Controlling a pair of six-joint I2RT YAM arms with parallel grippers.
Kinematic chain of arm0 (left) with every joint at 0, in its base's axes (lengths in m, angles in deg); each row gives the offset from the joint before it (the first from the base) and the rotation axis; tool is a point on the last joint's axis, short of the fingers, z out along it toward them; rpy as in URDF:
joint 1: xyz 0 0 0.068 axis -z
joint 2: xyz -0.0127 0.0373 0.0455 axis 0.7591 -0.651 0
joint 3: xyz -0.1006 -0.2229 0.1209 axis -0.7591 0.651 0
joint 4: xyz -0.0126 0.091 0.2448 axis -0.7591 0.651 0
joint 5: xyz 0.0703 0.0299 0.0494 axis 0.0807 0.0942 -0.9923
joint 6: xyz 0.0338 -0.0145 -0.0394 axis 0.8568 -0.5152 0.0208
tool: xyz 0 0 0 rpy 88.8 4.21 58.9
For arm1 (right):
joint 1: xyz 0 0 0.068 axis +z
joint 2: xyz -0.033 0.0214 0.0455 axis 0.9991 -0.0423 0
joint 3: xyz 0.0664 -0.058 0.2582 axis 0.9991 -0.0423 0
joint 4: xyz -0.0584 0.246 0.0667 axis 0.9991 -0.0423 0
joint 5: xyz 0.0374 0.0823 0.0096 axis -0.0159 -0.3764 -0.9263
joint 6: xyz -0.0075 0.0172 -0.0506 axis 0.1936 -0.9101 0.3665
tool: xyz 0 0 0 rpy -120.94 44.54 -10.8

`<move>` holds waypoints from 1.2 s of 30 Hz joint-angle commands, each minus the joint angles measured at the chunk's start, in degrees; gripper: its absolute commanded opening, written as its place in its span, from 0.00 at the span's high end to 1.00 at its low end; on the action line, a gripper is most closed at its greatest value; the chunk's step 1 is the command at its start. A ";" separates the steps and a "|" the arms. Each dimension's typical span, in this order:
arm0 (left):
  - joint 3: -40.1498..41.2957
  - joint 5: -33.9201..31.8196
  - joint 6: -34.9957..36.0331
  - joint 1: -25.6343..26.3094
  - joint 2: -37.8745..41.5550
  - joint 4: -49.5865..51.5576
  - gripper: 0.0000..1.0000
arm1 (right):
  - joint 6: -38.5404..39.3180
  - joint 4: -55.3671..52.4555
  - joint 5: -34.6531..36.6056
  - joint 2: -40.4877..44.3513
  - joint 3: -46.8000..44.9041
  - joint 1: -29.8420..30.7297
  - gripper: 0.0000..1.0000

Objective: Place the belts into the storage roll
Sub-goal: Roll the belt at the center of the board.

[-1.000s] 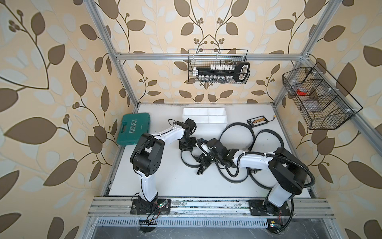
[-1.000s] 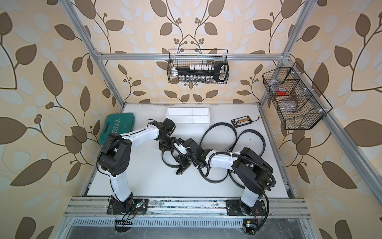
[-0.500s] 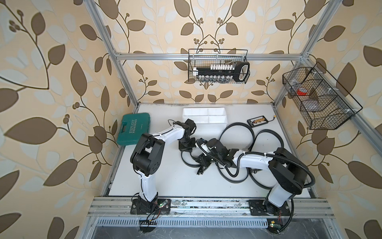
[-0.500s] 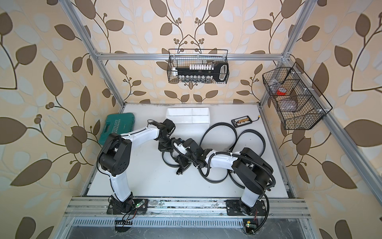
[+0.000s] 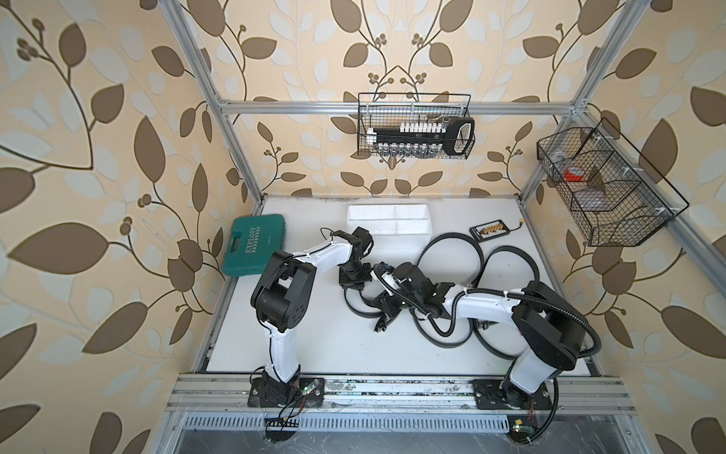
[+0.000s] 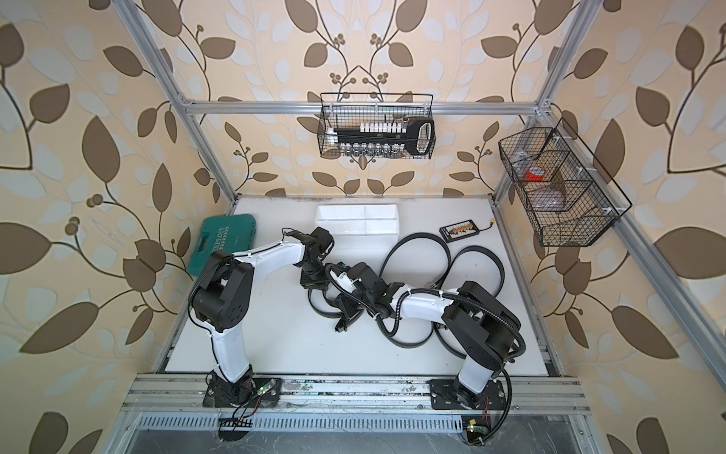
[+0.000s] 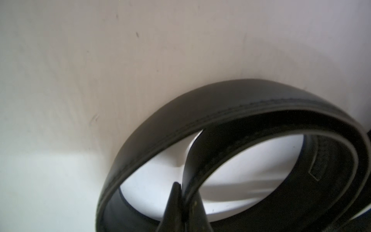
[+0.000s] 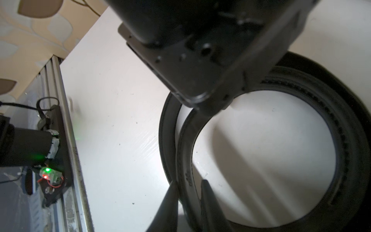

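A black belt (image 5: pixel 359 312) lies loosely coiled at the table's middle, with both grippers on it. My left gripper (image 5: pixel 353 281) points down at the coil. In the left wrist view the left gripper (image 7: pixel 180 187) is shut on the strap's inner end, and the belt (image 7: pixel 200 112) curves around it. My right gripper (image 8: pixel 188 181) has a finger on each side of the coil's strap (image 8: pixel 351 140) and is closing on it. More belt loops (image 5: pixel 448 243) sprawl to the right, partly under the right arm. The storage roll (image 5: pixel 387 207), a white divided tray, stands behind the left gripper.
A green tool case (image 5: pixel 253 243) lies at the left edge. A small black device (image 5: pixel 491 230) sits at the back right. Wire baskets hang on the back wall (image 5: pixel 414 127) and the right wall (image 5: pixel 601 188). The right arm's ribbed hose (image 5: pixel 451 314) hangs over the loops.
The right gripper's jaws have moved closer together around the coil's strap. Both arms and the belts have stayed nearly where they were.
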 commanded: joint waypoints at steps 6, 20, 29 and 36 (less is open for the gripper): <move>-1.33 -1.12 1.78 -0.13 2.37 0.86 0.95 | 0.35 0.03 -1.58 -0.38 -0.12 0.32 1.00; 17.80 -7.18 -3.96 -0.17 34.89 -6.75 0.01 | 4.06 0.10 0.31 -4.22 1.50 -1.34 1.00; 42.74 -7.15 -14.13 11.21 56.26 -20.43 0.01 | 5.62 -2.13 -4.43 -10.28 7.63 -5.26 1.00; 45.97 -12.32 -10.45 23.77 49.03 -33.46 0.05 | 3.81 -4.11 -4.13 -13.04 10.56 -6.37 1.00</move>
